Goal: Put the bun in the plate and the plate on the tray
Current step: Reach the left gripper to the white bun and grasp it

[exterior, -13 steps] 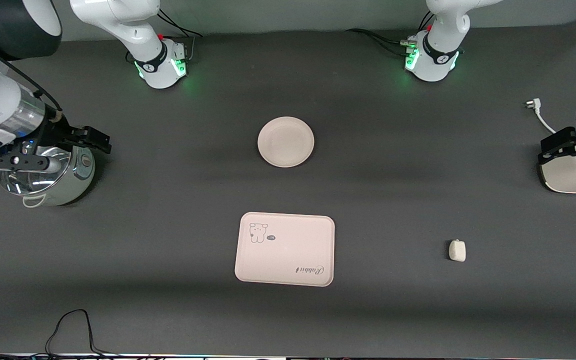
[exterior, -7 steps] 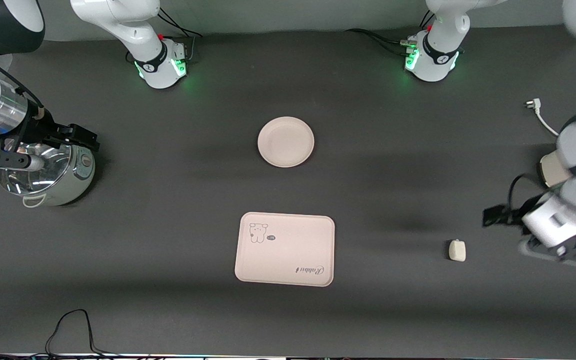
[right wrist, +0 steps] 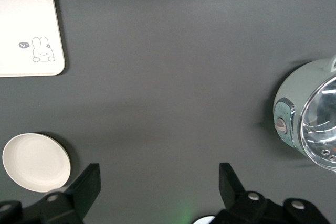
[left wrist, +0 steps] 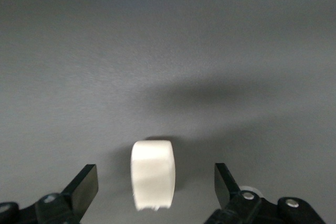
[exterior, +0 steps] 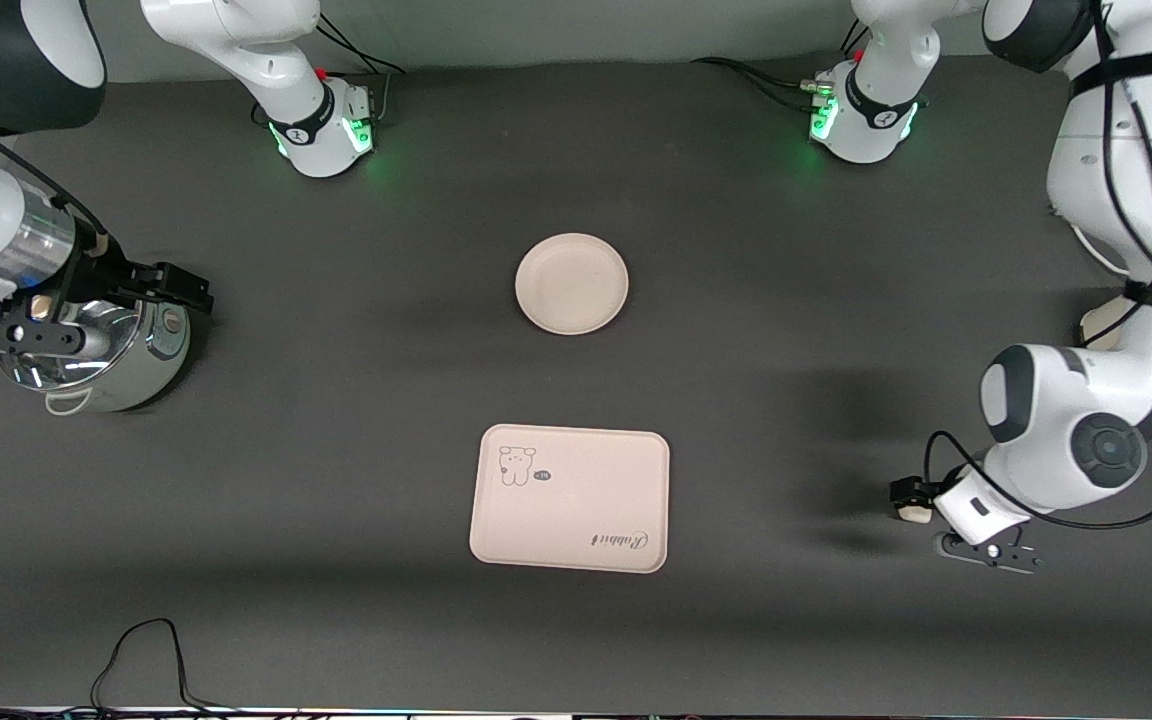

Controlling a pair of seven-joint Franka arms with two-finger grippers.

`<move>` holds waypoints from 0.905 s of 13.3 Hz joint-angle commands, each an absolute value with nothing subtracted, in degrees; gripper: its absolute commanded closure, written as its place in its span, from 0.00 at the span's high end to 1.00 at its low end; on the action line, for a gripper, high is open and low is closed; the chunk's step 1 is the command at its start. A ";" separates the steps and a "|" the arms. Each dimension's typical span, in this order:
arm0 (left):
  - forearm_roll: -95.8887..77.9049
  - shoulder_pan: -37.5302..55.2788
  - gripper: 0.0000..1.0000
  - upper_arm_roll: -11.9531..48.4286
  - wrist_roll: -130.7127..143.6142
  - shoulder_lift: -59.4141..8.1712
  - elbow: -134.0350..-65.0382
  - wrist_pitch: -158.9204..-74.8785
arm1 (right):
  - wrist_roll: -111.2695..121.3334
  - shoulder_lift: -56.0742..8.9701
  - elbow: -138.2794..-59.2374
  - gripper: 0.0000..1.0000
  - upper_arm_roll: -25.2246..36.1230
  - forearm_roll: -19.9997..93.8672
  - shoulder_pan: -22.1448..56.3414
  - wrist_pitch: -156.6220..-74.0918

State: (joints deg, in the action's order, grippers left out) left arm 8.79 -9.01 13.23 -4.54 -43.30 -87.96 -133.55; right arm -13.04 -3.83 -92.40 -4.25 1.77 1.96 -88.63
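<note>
Item, bun (left wrist: 152,174): lies on the dark table (exterior: 736,330) toward my left arm's end, nearer the front camera than the plate. My left gripper (left wrist: 155,192) is low over it, fingers (left wrist: 84,184) spread wide with one on each side of the bun and clear table showing between each finger and the lump (no contact visible in the left wrist view). In the front view the bun (exterior: 914,512) peeks out just beside the gripper body, mostly covered by it.

Item, plate (exterior: 571,283): rests bare at mid-table, farther from the front camera than the tray, well apart from the bun.

Item, tray (exterior: 570,498): flat on the table, nearer the front camera than the plate, nothing on it, rabbit drawing and script showing.

Item, my right gripper (right wrist: 157,192): waits high over bare table beside a shiny pot (exterior: 86,350) at the right arm's end of the table, fingers wide apart, holding nothing.

Change since half a second ago: my left arm has come down onto the bun, from a spot beside it toward the table's end; a second ago that gripper was up by the toaster. Bun, plate and tray have not shifted; my right gripper has only drifted slightly beside the pot.
</note>
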 commanded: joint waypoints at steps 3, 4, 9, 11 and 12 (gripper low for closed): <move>10.02 -8.61 0.39 12.74 -1.58 -43.77 -90.79 -136.23 | -16.79 -10.02 -84.64 1.00 -4.66 2.55 2.72 -87.19; 10.11 -8.61 0.19 12.74 -1.58 -43.77 -90.79 -136.06 | -16.70 -10.54 -84.64 1.00 -4.57 2.55 2.72 -87.19; 9.85 -8.61 0.00 13.09 -1.93 -39.92 -90.88 -130.03 | -16.87 -12.57 -83.14 1.00 -4.48 1.85 4.74 -87.19; 5.83 -8.96 0.00 15.02 -1.41 -34.22 -90.88 -122.38 | -18.63 -12.48 -82.71 1.00 -4.40 2.19 5.27 -87.19; 2.32 -8.88 0.00 15.20 -0.88 -31.41 -90.88 -117.99 | -18.46 -12.57 -81.92 1.00 -4.31 2.20 5.01 -87.19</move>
State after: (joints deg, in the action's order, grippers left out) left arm 6.21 -9.08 14.56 -2.48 -38.65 -88.88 -124.94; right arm -16.65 -11.41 -85.10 -4.80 1.91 4.60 -88.65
